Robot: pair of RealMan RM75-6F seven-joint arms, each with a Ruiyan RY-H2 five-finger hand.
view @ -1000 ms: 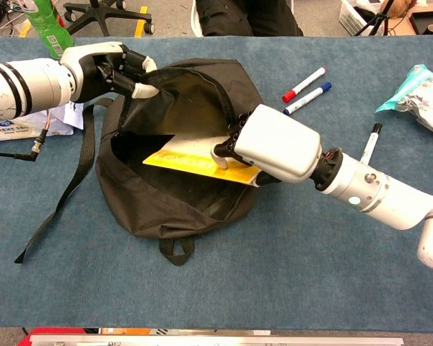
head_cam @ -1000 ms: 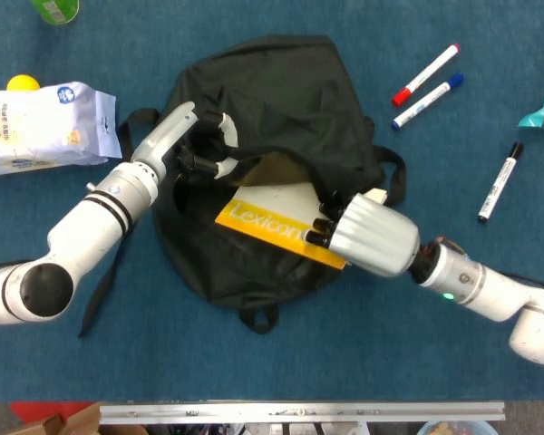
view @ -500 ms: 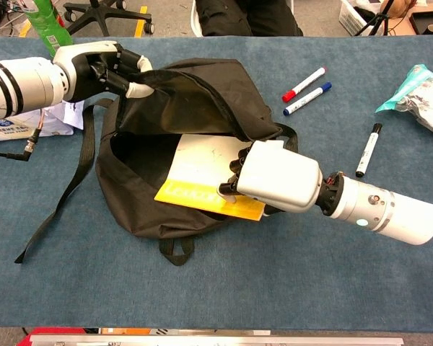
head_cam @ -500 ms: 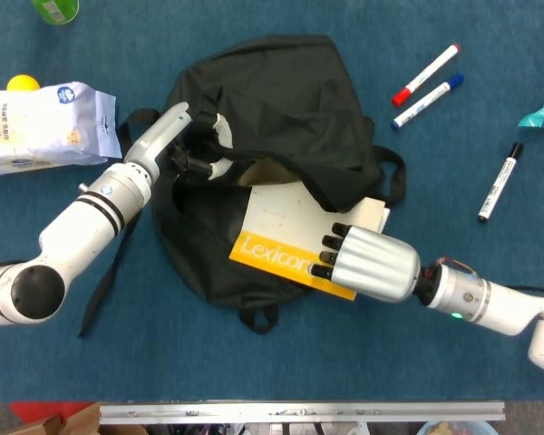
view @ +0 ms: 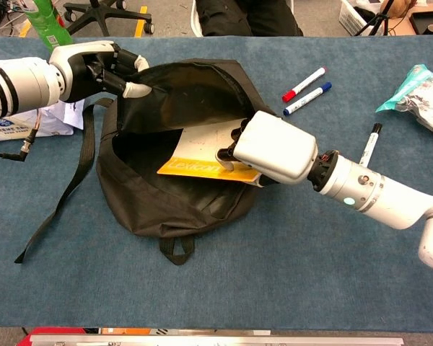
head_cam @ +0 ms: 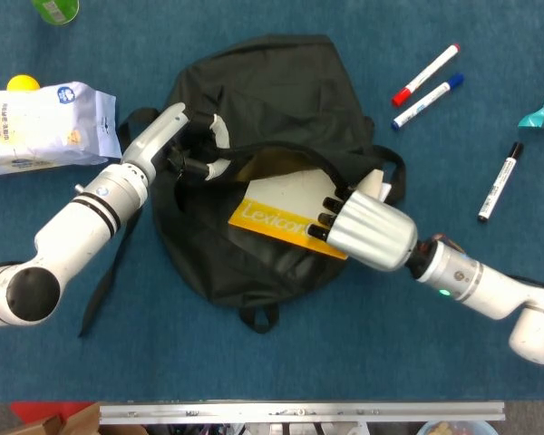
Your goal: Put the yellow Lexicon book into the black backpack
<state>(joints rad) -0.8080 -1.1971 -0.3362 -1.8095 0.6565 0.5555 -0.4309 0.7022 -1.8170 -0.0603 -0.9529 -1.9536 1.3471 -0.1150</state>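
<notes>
Holding the yellow Lexicon book [head_cam: 286, 228] by its near edge, my right hand [head_cam: 367, 234] has its fingers wrapped over the cover, and the book lies slanted, partly inside the mouth of the black backpack [head_cam: 281, 100]. My left hand [head_cam: 192, 145] pinches the upper flap of the opening and lifts it. I judge the book stiff and flat, moderately heavy, with a smooth cover that could slip, so a grip at the spine edge suits pushing. The backpack fabric is limp and will sag shut unless my left hand holds it up
</notes>
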